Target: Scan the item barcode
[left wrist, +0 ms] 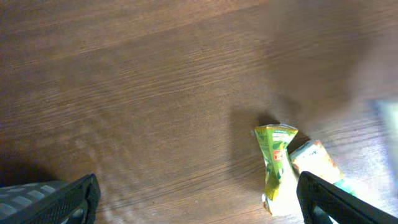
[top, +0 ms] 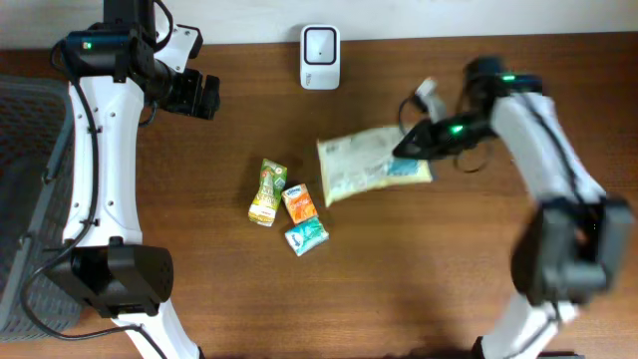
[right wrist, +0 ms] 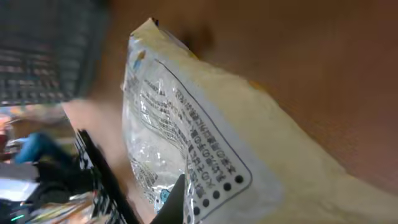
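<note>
Overhead: the pale yellow bag (top: 371, 166) was held up above mid-table, right of centre, long side tilted. The right gripper (top: 412, 146) sat at the bag's right-hand edge with its jaws pinched together on the film. A white scanner (top: 320, 57) stood at the table's far edge, well apart from the bag. Left of the bag was a loose cluster: a green juice carton (top: 266, 191), an orange carton (top: 299, 204) just beside it, and a teal packet (top: 306, 235) below the orange one. The left gripper (top: 200, 95) hung over bare wooden table (top: 439, 279) at the far left, holding nothing. A grey mesh basket (top: 22, 189) occupied the left edge. Left wrist: the left gripper (left wrist: 198, 190) had its jaws spread wide, both dark fingers (left wrist: 65, 200) at the bottom corners of the view, with mostly wood grain between them. The green juice carton (left wrist: 276, 158) lay ahead to the right, the orange carton (left wrist: 314, 163) touching its side. Right wrist: the view was blurred. The pale yellow bag (right wrist: 249, 143) filled most of the view, showing a clear panel with dark printed text and a row of dots. One dark finger (right wrist: 177, 198) pressed against the bag's lower edge. The barcode could not be made out.
</note>
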`<state>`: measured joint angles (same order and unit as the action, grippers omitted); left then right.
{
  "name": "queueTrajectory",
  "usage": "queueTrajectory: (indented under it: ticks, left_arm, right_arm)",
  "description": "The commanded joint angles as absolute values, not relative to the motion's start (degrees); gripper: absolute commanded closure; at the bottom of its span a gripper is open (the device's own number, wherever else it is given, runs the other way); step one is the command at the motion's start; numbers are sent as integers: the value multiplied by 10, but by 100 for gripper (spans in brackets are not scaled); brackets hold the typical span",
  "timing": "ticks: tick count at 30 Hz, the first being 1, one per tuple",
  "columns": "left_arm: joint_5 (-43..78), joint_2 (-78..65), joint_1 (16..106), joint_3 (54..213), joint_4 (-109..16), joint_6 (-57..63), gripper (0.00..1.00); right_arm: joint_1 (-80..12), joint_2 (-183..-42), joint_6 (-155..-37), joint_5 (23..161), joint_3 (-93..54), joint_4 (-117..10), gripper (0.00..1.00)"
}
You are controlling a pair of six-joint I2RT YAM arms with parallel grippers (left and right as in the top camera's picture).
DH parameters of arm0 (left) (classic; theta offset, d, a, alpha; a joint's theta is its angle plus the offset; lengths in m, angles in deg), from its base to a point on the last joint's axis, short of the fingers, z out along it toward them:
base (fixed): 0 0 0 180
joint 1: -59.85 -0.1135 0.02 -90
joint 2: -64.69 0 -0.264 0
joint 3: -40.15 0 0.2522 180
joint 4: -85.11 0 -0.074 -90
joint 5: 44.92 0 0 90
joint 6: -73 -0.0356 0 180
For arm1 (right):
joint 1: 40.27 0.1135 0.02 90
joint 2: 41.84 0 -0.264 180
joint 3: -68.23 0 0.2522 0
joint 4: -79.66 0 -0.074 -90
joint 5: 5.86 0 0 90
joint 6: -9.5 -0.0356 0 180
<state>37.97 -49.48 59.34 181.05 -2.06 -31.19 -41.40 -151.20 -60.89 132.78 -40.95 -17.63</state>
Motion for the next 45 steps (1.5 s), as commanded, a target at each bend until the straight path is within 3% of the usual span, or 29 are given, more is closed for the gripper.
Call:
queueTrajectory:
  ticks: [1, 3, 7, 11, 15, 18, 21, 22, 24, 28, 34, 39, 45]
  left_arm:
    - [374, -491, 589, 1817, -21, -323, 1]
    - [374, -491, 589, 1817, -21, -323, 1]
    - [374, -491, 589, 1817, -21, -323, 1]
    - [374, -491, 589, 1817, -21, -323, 1]
    - [374, -491, 589, 1817, -21, -323, 1]
    - [374, -491, 589, 1817, -21, -323, 1]
    - [374, -491, 589, 1817, -21, -323, 1]
    - [374, -491, 589, 1817, -21, -323, 1]
    - [374, -491, 589, 1817, -21, -323, 1]
    - [374, -491, 589, 1817, -21, -323, 1]
    - [374, -491, 589, 1817, -21, -323, 1]
    - [374, -491, 589, 1817, -21, -323, 1]
    - [374, -491, 589, 1817, -21, -323, 1]
  right_arm:
    - [-430, -1380, -521, 1413, -425, -159, 96]
    - [-430, -1334, -388, 1500, -425, -111, 96]
    - [-439, -1340, -372, 1538, -425, -104, 96]
    - [-526, -1342, -518, 1617, -425, -97, 96]
    - [-530, -1342, -526, 1566, -425, -92, 96]
    - [-500, -1342, -570, 1480, -425, -98, 96]
    - [-449, -1342, -739, 1292, -443, -171, 96]
    - [-395, -1350, -808, 1109, -493, -210, 96]
    - [-324, -1389, -824, 897, -555, -250, 96]
    - [-194, -1517, -525, 580, -559, -518, 96]
    - [-146, -1696, -94, 438, -559, -913, 96]
    - [-126, -1716, 2, 481, -558, -980, 96]
    - [-103, -1717, 3, 500, -558, -977, 96]
